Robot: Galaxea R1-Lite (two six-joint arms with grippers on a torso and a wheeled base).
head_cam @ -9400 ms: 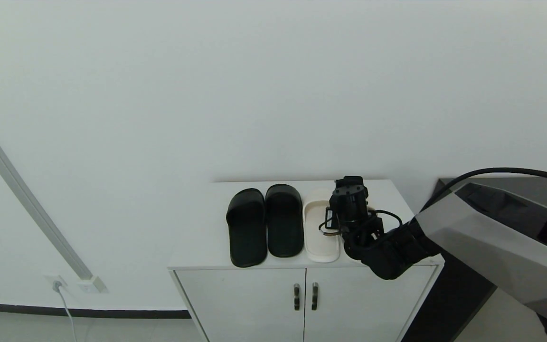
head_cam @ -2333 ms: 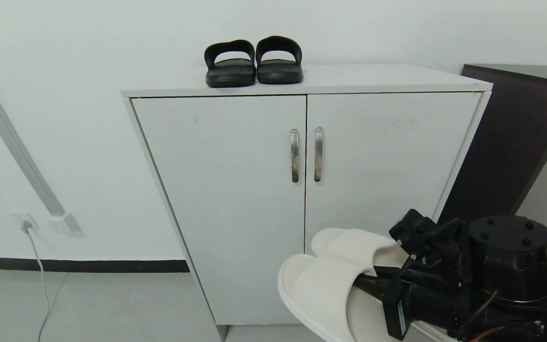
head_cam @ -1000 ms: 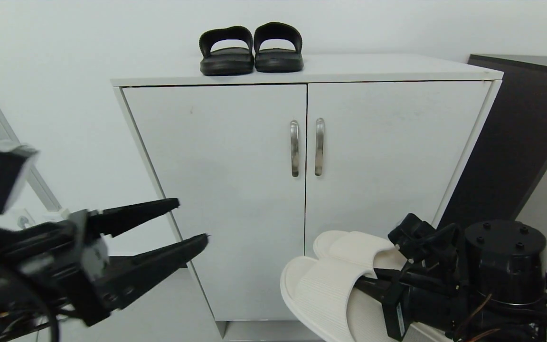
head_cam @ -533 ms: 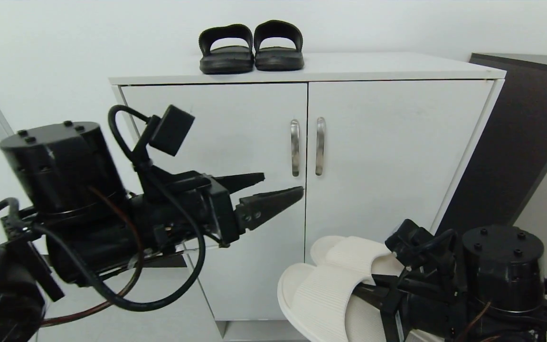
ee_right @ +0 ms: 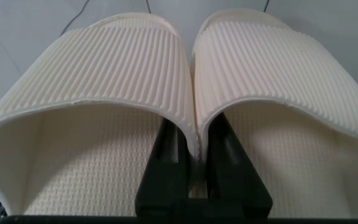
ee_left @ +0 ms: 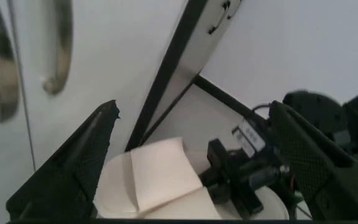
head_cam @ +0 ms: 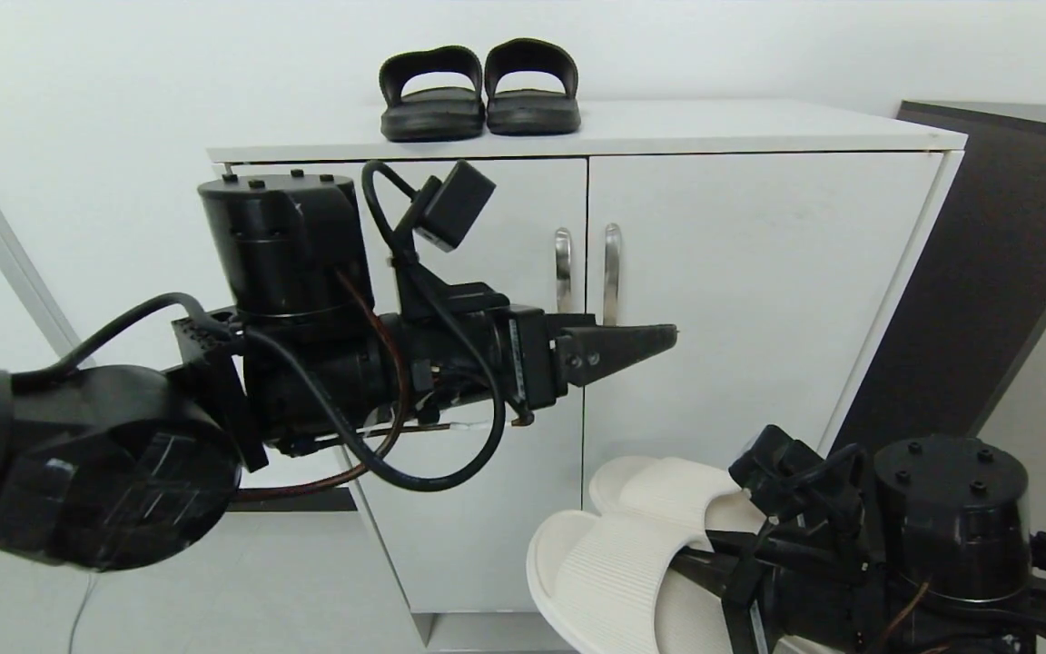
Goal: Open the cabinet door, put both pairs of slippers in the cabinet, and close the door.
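Writing: we find a small white label (ee_left: 247, 134) on the body of the right gripper (head_cam: 714, 556). Its print is too blurred for us to read.

Left gripper: we see the left gripper (head_cam: 666, 335) held level in front of the cabinet (head_cam: 759, 272), pointing across the doors at the height of the handles' lower ends. In the left wrist view its two black fingers (ee_left: 73, 168) are spread wide with nothing between them. Both handles lie outside that gap. We cannot tell whether a fingertip touches a door.

Right gripper: it is low in front of the right door (head_cam: 759, 300). In the right wrist view we see one finger under each strap, pinching the two adjoining strap walls together, so the white slippers (head_cam: 632, 545) hang from it as a pair.

White slippers: cream, with ribbed straps and a dimpled footbed. They sit side by side and touching, toes pointing left, off the floor and below the handles.

Black slippers: the black slippers (head_cam: 479, 91) stand together on the cabinet top, near its left half, with their open backs facing us.

Cabinet: white, with both doors shut. The two upright metal handles (head_cam: 611, 263) are close together at the centre seam.

Beside it: a dark unit (head_cam: 986, 272) stands just to the right of the cabinet.
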